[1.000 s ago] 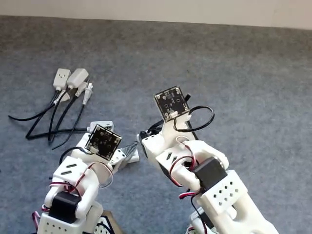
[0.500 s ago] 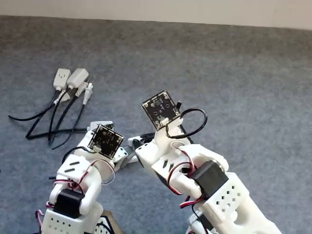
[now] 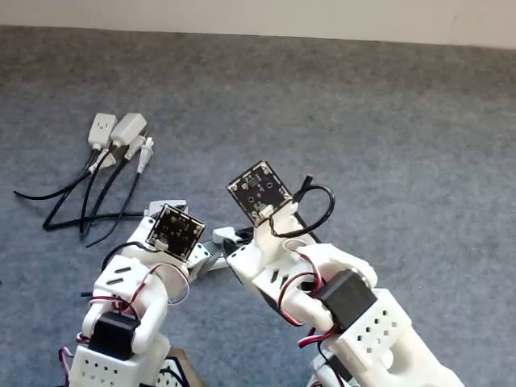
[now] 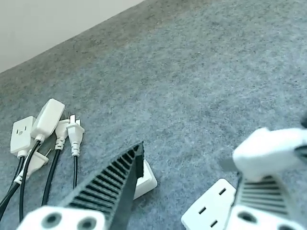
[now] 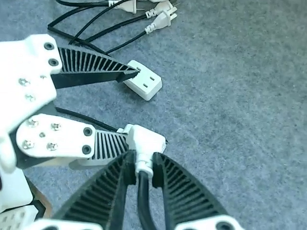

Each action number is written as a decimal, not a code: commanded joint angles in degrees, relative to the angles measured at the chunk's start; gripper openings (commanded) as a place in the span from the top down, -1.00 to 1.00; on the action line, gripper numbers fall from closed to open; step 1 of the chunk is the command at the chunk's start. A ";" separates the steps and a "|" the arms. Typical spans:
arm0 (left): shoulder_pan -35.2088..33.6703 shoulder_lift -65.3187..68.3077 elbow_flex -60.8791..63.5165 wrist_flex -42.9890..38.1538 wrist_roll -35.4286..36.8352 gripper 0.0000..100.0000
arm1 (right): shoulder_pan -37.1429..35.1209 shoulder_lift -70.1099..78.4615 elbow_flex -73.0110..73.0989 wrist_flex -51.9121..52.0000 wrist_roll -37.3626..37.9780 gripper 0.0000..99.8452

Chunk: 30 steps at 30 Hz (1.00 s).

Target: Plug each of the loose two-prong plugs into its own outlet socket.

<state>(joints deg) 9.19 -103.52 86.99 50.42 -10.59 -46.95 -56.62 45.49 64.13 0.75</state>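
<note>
- The plug (image 5: 144, 140), white on a black cord (image 5: 143, 201), sits low over the carpet (image 3: 387, 121) at near centre, between the two arms. The right gripper (image 5: 143, 160) has its fingers clamped on it.
- The left gripper (image 5: 130, 104) is just beside it with its fingers wide apart. One finger ends right at the plug, and the tip of the other is above a socket (image 5: 142, 84).
- A second socket (image 4: 209, 215) lies by the plug, cut off by the picture edge and a finger.
- The prongs are hidden, so I cannot tell whether they touch a socket.
- From above, the wrists cover most of the plug and the sockets near it.
- Far left, well apart, lie another socket (image 3: 100, 129), a plug block (image 3: 127, 126), loose plugs (image 3: 145, 150) and tangled cords (image 3: 85, 197).
- The carpet runs wide to the right and far side, up to a pale wall (image 3: 322, 16).
</note>
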 commanded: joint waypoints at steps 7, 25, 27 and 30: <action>0.66 -0.48 -1.19 5.36 -0.35 0.40 | 6.29 1.27 -1.89 1.01 1.93 0.99; -25.80 26.07 -24.75 15.30 -6.24 0.40 | 3.21 42.42 -44.26 23.78 14.07 0.99; -27.30 36.00 -29.49 15.56 -8.88 0.40 | 1.80 45.32 -47.34 24.13 25.58 0.99; -30.20 48.92 -36.26 15.82 -15.21 0.40 | 1.54 48.31 -50.86 23.69 42.20 0.99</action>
<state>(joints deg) -17.19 -71.52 60.09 67.03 -19.12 -44.22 -10.20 1.71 87.52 21.32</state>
